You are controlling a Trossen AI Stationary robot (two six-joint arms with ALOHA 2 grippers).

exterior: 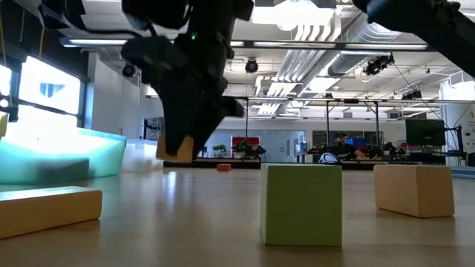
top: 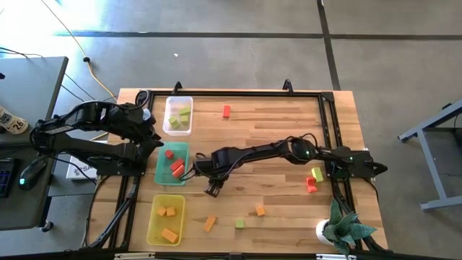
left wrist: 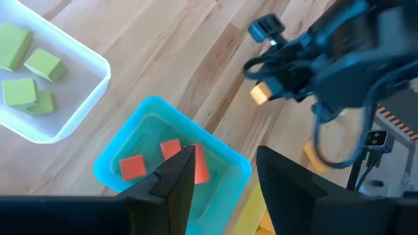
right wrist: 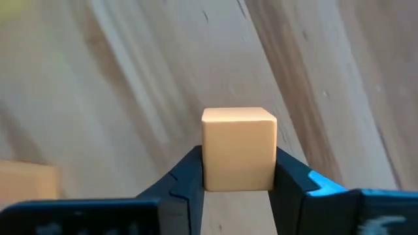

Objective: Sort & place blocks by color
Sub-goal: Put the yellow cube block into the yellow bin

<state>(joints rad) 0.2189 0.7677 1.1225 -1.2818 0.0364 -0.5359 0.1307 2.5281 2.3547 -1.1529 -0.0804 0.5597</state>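
My right gripper (top: 211, 189) is shut on a small orange block (right wrist: 238, 149) just above the wood table (top: 274, 137), near the green tray (top: 157, 170) that holds red blocks. The same block (exterior: 180, 148) shows in the low view under the dark gripper. My left gripper (left wrist: 225, 179) waits open over the green tray (left wrist: 104, 166) with nothing between its fingers. Loose blocks lie on the table: orange (top: 210, 224) (top: 260, 210), yellow-green (top: 239, 224) (top: 317, 174), red (top: 226, 110) (top: 311, 185). My right gripper pinches the orange block by two opposite side faces (right wrist: 208, 171) between its two fingers. The fingers come from above, pointing steeply down. The block sits level in the hold and hangs clear of the table in the low view.
A clear tray (top: 178, 98) with yellow-green blocks stands at the far left and a yellow tray (top: 150, 224) with orange blocks at the near left. A potted plant (top: 343, 231) sits at the near right corner. A black frame rims the table.
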